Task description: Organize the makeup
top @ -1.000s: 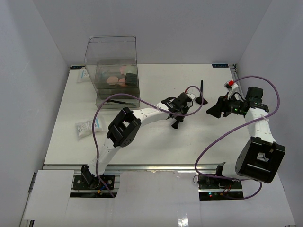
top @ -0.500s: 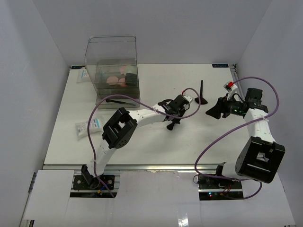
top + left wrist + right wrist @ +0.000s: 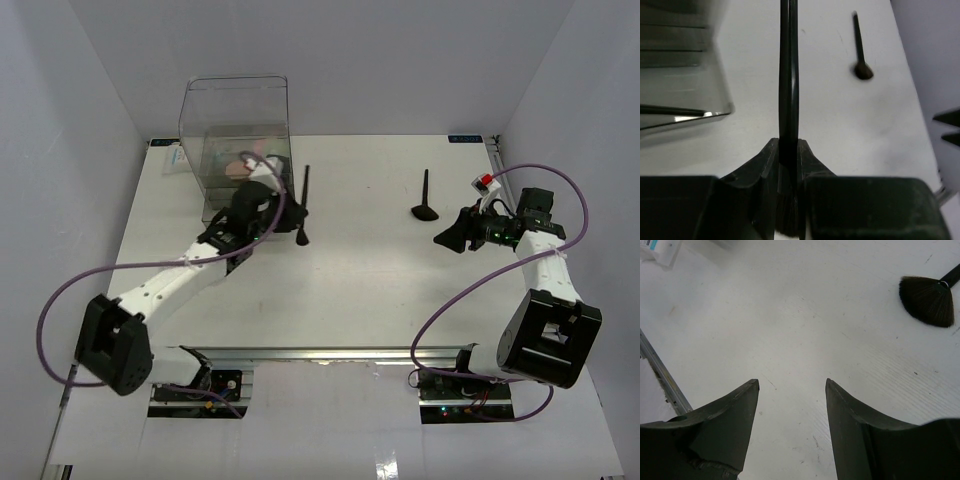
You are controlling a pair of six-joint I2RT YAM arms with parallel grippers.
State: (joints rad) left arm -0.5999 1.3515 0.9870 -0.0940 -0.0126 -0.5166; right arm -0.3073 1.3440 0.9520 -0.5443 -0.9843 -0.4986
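Left wrist: left gripper [image 3: 788, 144] clamps brush [image 3: 788, 75], handle pointing straight ahead.

Clear plastic box [image 3: 235, 120], white table [image 3: 380, 290], small packet [image 3: 170, 159]

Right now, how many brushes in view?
2. One brush in the left gripper beside the clear box; one fan brush on the table near the right gripper. Others may be hidden.

The box [image 3: 235, 130] stood at the bench's [image 3: 370, 280] rear left, the held brush [image 3: 789, 75] just right of it in the left claw [image 3: 788, 150], the loose brush [image 3: 425, 195] farther right, beside the right claw [image 3: 447, 234].
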